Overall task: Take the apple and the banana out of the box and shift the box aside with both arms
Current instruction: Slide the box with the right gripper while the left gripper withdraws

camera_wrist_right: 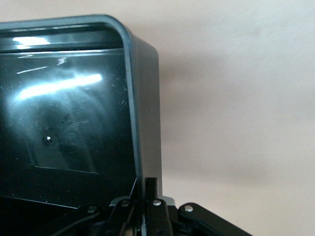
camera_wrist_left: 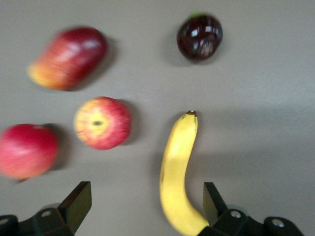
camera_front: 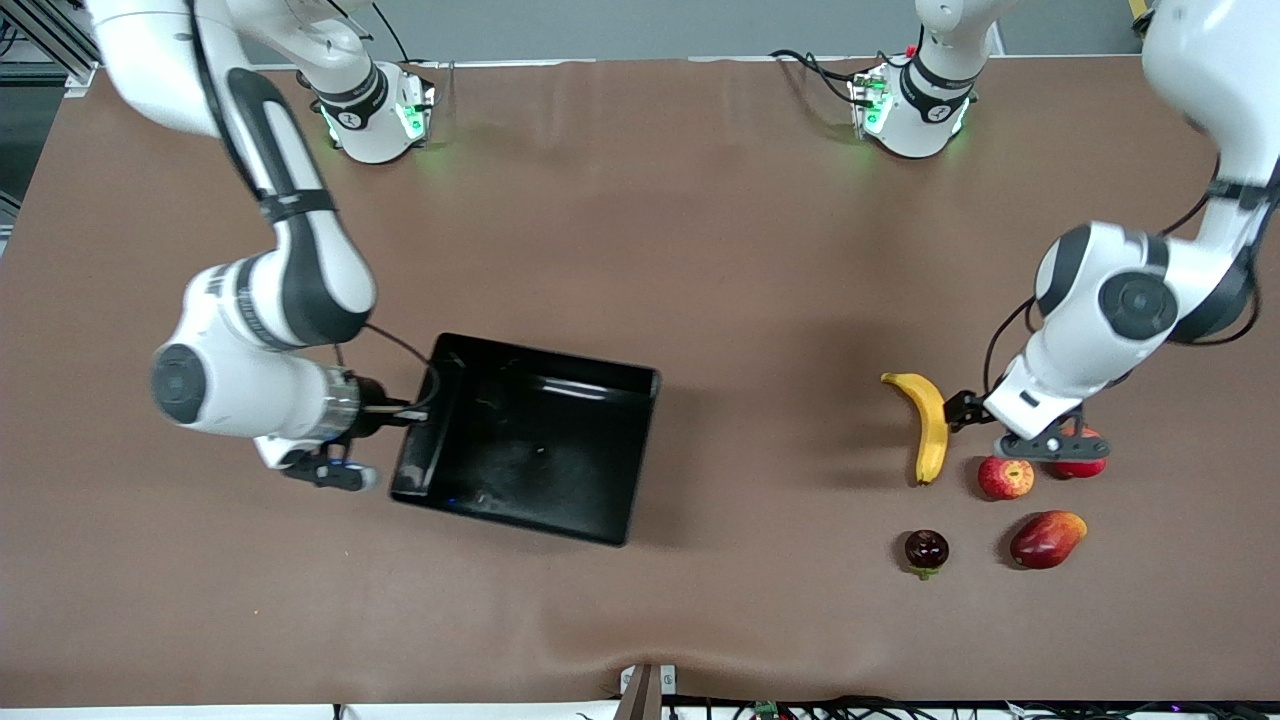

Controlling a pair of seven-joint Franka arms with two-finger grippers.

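Note:
The yellow banana (camera_front: 930, 425) lies on the table toward the left arm's end, with the red-and-yellow apple (camera_front: 1005, 478) beside it. My left gripper (camera_front: 975, 415) is open and empty, high over the banana and the bare table next to it. In the left wrist view the banana (camera_wrist_left: 179, 172) lies just inside one finger (camera_wrist_left: 214, 199), and the apple (camera_wrist_left: 102, 123) is apart from both fingers. The black tray (camera_front: 560, 365) sits toward the right arm's end. My right gripper (camera_front: 415, 405) is shut on its end wall (camera_wrist_right: 145, 123).
A plain red pomegranate (camera_front: 1085, 467) lies partly under the left hand, beside the apple. A red-orange mango (camera_front: 1047, 538) and a small dark purple fruit (camera_front: 926, 551) lie nearer the front camera. Bare brown table lies between the tray and the fruits.

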